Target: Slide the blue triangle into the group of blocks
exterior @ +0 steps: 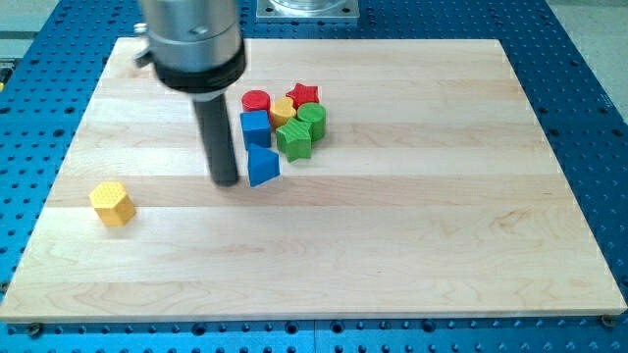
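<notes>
Blue triangle (pixel 262 166) sits mid-board just right of our tip (pixel 227 181), which grips nothing, touching the blue cube (pixel 255 128) behind it, with green blocks (pixel 294 139), yellow (pixel 283 109) and red pieces (pixel 303 94) clustered beyond, yellow block (pixel 111 203) far left.

Pale wooden board (pixel 412 245) on blue perforated metal table (pixel 589 118); grey metal plate (pixel 306 8) at view's top.

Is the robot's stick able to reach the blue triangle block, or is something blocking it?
Probably yes. My tip stands just to the view's left of the blue triangle block, with only bare wooden board between them. The other blocks sit on the triangle's far side, toward the view's top right.
</notes>
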Robot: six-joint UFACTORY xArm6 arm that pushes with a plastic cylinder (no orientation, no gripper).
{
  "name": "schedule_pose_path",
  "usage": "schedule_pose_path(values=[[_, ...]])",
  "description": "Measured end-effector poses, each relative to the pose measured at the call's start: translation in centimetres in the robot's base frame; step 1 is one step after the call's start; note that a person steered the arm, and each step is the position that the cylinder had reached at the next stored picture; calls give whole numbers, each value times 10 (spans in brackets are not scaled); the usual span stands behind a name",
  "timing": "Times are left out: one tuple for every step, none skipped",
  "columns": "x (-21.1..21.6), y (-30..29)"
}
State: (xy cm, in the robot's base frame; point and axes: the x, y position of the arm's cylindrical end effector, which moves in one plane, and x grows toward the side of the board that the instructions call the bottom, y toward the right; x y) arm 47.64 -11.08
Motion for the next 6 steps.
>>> schedule_pose_path(values=[[2, 25], [1, 50], [-4, 55], [-16, 55], [-25, 55], [-10, 55]])
